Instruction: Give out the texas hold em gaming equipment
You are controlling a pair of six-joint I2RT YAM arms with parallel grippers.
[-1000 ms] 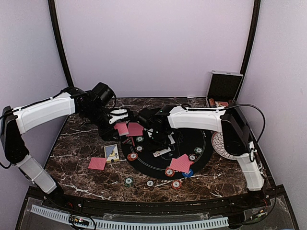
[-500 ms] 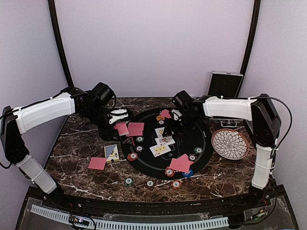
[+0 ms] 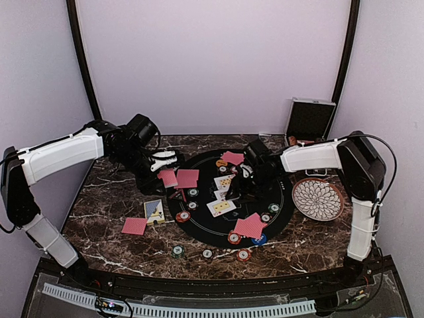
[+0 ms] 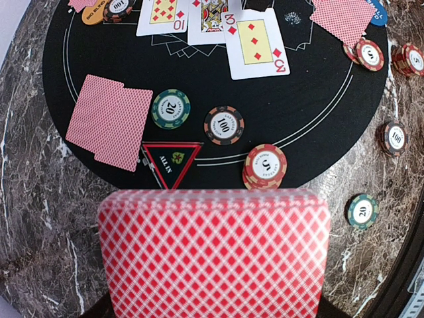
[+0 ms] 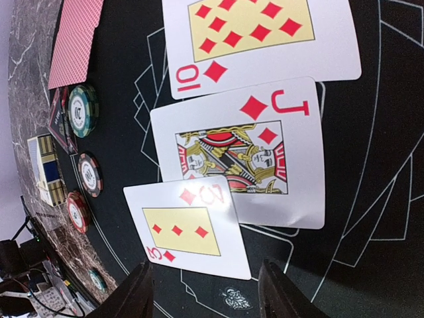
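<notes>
**Board dealt, deck waiting.** The right gripper hung with its fingers spread and nothing between them, close over the black round mat and just short of the three of diamonds. That card lay face up directly ahead of the fingertips. Its long axis ran roughly along the line from one finger to the other, and one corner overlapped the jack of diamonds. The ten of diamonds lay beyond the jack, farthest from the fingers.

At the mat's left rim, the left gripper was clamped on the deck of red-backed cards, the deck's broad back turned to its wrist camera. A face-down pair, a green chip, a black chip and a red chip stack lay on the mat between the deck and the board.

If another board card was due, it would likely have to come from the deck, which lay well apart to the right gripper's left. The free right arm would then have to cross the mat toward the left one. The board row itself lay nearer the right arm.
</notes>
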